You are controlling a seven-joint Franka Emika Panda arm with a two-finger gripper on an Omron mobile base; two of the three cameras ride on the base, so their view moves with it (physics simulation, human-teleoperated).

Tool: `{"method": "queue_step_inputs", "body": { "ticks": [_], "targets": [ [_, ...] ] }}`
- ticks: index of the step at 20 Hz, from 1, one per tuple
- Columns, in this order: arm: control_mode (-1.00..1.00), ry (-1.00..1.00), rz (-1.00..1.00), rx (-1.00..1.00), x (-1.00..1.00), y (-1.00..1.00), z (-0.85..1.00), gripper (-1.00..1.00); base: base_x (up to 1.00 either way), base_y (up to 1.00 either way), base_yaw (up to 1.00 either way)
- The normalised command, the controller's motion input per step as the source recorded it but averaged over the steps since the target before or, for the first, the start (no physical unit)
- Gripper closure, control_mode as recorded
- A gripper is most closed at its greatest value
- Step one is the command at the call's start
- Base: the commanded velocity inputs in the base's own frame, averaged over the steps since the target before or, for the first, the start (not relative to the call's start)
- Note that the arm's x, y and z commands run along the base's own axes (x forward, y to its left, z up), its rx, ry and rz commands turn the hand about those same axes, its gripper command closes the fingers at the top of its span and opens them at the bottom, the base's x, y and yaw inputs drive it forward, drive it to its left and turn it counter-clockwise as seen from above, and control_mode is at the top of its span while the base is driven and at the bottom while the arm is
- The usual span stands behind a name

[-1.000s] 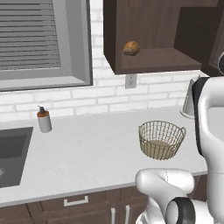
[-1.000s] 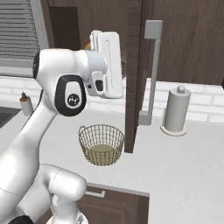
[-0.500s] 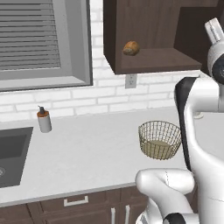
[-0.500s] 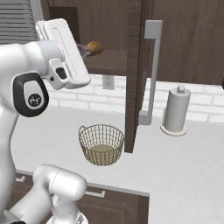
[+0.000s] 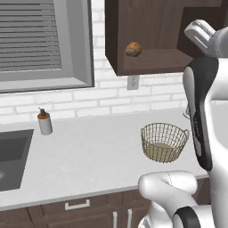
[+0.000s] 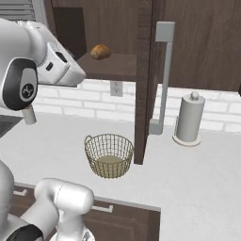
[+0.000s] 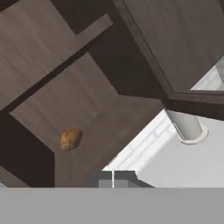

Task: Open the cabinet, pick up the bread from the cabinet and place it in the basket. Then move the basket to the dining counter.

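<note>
The dark brown cabinet (image 5: pixel 153 26) stands open. Its door (image 6: pixel 143 94) is seen edge-on, with the long silver handle (image 6: pixel 164 80) beside it. The bread (image 5: pixel 133 48) lies on the cabinet shelf, also seen as a small golden roll (image 6: pixel 100 51) and from the hand view (image 7: pixel 71 138). The wire basket (image 5: pixel 164 141) sits on the grey-white worktop below the cabinet, just left of the door's lower edge (image 6: pixel 109 155). My gripper (image 7: pixel 113 179) is shut with nothing in it, up in the air and well back from the bread. The dining counter is out of view.
A paper towel roll (image 6: pixel 189 118) stands on the worktop right of the door. A soap dispenser (image 5: pixel 44 122) and a sink (image 5: pixel 11 156) are at the left, under a window with blinds. Low drawers run under the worktop's front edge.
The arm has swung away from the open door, to the left in the right base view, and the hand has lifted. Bread, basket and door have not moved.
</note>
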Motion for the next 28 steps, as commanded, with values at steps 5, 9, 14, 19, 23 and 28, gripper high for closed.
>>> {"method": "queue_step_inputs", "body": {
  "ticks": [5, 9, 14, 19, 23, 28],
  "targets": [
    [-1.0, 0.24, 0.36, -0.03, 0.42, 0.58, -0.38, 1.0, 0.0, 0.0, 0.0],
    [-1.0, 0.17, 0.31, -0.1, 0.65, 0.24, -0.37, 1.0, 0.0, 0.0, 0.0],
    [-1.0, 0.03, 0.28, -0.09, 0.79, 0.02, -0.29, -1.0, 0.0, 0.0, 0.0],
    [-1.0, -0.05, 0.14, -0.01, 0.55, 0.01, -0.01, -1.0, 0.0, 0.0, 0.0],
    [-1.0, 0.0, 0.05, 0.0, 0.62, 0.0, -0.01, -1.0, 0.0, 0.0, 0.0],
    [-1.0, 0.0, 0.03, 0.0, 0.75, 0.0, 0.0, -1.0, 0.0, 0.0, 0.0]
  ]
}}
